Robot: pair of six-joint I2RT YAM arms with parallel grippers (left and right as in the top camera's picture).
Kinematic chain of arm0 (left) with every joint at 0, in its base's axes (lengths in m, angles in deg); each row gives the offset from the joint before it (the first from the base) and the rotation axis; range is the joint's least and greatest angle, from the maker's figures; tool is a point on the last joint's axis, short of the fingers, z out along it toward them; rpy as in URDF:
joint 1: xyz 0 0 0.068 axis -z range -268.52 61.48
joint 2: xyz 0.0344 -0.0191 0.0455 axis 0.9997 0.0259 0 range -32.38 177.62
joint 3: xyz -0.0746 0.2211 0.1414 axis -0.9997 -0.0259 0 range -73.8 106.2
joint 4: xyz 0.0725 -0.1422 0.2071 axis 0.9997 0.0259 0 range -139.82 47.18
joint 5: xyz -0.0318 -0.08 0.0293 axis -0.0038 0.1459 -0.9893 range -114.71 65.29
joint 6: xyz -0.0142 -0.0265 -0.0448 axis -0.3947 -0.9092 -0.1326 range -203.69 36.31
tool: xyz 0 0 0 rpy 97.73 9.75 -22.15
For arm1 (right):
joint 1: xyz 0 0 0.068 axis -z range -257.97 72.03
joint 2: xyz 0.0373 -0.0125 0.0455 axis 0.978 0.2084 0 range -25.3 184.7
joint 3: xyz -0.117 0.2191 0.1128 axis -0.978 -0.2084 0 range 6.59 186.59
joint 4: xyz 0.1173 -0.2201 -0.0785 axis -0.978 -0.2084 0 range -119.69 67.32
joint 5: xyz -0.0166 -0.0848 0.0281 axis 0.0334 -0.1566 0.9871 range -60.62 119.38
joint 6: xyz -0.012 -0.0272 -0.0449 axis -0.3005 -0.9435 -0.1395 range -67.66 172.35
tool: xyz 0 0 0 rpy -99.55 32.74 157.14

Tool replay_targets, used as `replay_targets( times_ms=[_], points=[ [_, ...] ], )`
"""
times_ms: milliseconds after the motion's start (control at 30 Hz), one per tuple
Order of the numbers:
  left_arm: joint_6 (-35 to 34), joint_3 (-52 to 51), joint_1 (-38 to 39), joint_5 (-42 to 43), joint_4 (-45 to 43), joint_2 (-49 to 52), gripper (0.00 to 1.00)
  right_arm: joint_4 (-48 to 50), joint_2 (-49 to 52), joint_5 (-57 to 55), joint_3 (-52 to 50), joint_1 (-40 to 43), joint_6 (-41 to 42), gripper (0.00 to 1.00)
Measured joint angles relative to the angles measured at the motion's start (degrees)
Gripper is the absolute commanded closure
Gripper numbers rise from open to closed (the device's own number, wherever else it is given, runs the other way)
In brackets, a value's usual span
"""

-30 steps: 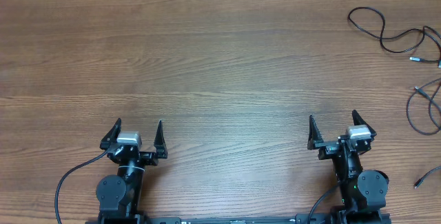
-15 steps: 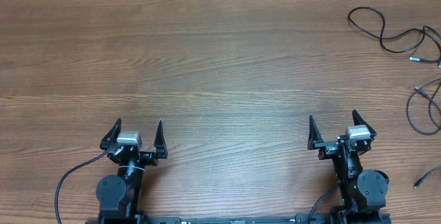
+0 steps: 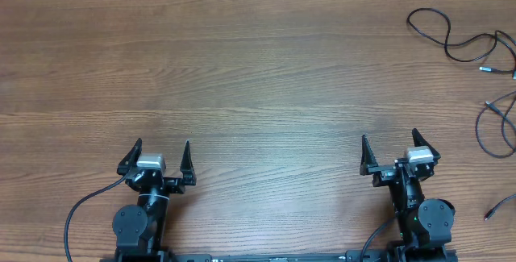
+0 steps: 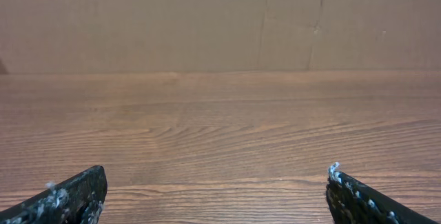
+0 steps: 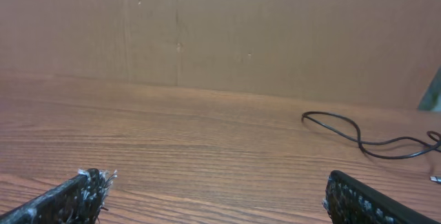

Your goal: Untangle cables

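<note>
Thin black cables (image 3: 451,43) lie in loose loops at the far right of the wooden table, running off the right edge, with a small plug end (image 3: 486,69) among them. One loop of these cables (image 5: 348,131) shows ahead and to the right in the right wrist view. My right gripper (image 3: 390,147) (image 5: 215,182) stands open near the front edge, well short of the cables, nothing between its fingers. My left gripper (image 3: 160,153) (image 4: 216,182) stands open at the front left over bare wood. No cable shows in the left wrist view.
A brown cardboard wall (image 4: 220,24) rises along the table's far edge. A thicker black arm cable (image 3: 81,210) curves beside the left arm's base. Another thin cord end (image 3: 496,208) lies at the right edge near the front.
</note>
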Motion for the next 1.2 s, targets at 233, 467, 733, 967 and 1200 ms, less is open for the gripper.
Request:
replay_targets(
  times_ms=[233,467,733,967,1200],
  points=[
    [0.0,0.0,0.0,0.0,0.0,0.0,0.0,0.0,0.0,0.0,0.0,0.0,0.0,0.0],
    [0.0,0.0,0.0,0.0,0.0,0.0,0.0,0.0,0.0,0.0,0.0,1.2,0.0,0.0],
    [0.0,0.0,0.0,0.0,0.0,0.0,0.0,0.0,0.0,0.0,0.0,1.4,0.0,0.0],
    [0.0,0.0,0.0,0.0,0.0,0.0,0.0,0.0,0.0,0.0,0.0,1.4,0.0,0.0],
    [0.0,0.0,0.0,0.0,0.0,0.0,0.0,0.0,0.0,0.0,0.0,1.5,0.0,0.0]
  ],
)
